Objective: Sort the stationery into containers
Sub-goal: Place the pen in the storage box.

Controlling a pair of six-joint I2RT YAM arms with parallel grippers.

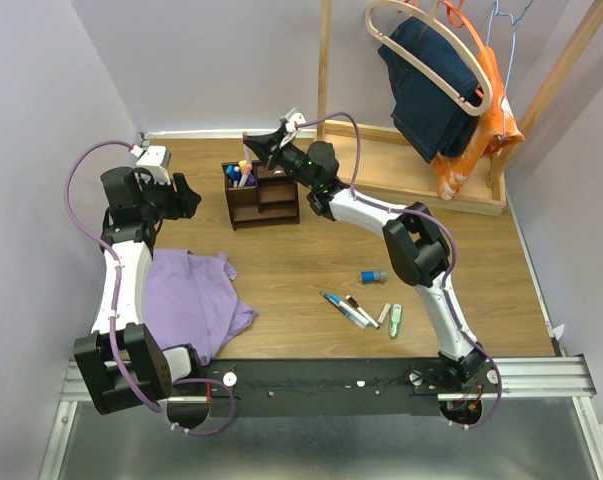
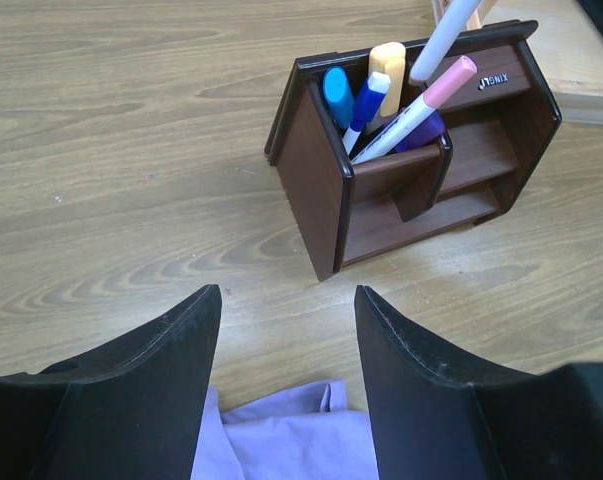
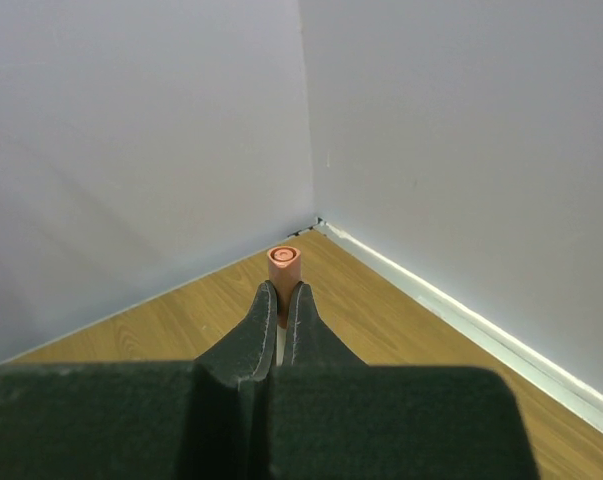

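The dark brown organiser stands at the back centre. Its tall compartment holds blue, yellow, pink and purple pens. My right gripper hovers just above and behind the organiser, shut on a pen with a salmon-orange cap that sticks out past the fingertips. A white shaft slants down over the organiser in the left wrist view. My left gripper is open and empty, left of the organiser. Loose pens, a blue-grey cylinder and a pale green piece lie on the table.
A purple cloth lies at the front left, its edge under my left gripper. The light wooden rack base with hanging clothes is at the back right. Walls close the left and back.
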